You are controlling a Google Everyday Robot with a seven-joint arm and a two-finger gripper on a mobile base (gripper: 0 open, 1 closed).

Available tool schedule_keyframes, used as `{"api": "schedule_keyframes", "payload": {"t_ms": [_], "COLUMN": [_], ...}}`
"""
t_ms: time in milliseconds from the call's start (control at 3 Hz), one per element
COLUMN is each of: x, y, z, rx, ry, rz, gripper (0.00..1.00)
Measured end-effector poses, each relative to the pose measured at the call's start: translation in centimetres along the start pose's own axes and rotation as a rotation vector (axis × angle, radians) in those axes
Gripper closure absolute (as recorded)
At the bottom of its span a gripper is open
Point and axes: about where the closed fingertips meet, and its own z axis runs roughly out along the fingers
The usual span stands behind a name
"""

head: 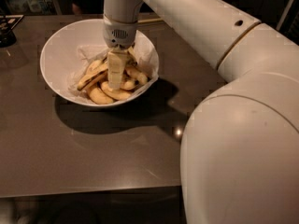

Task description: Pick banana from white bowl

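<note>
Fingers [115,80] dip among bananas [117,95] in white bowl [52,59].

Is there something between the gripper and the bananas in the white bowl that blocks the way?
Nothing visible blocks it. The gripper reaches straight down into the white bowl, its tip right at the bananas. The crinkled paper lies beneath and behind them, not over them.

no readable text, even on gripper [115,82] in white bowl [52,65].
</note>
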Motion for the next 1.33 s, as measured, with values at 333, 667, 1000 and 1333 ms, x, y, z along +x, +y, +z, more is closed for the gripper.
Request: {"api": "schedule_keyframes", "payload": {"t_ms": [333, 667, 1000, 1333], "x": [0.0, 0.0, 0.0, -0.2], "y": [0.0, 0.0, 0.0, 0.8], "z": [0.0, 0.0, 0.0, -1.7], "rx": [0.000, 0.000, 0.000, 0.044], "ry": [0.000, 0.000, 0.000, -0.064], "rz": [0.000, 0.000, 0.000, -0.005], "gripper": [0.46, 0.67, 0.91, 1.00]}}
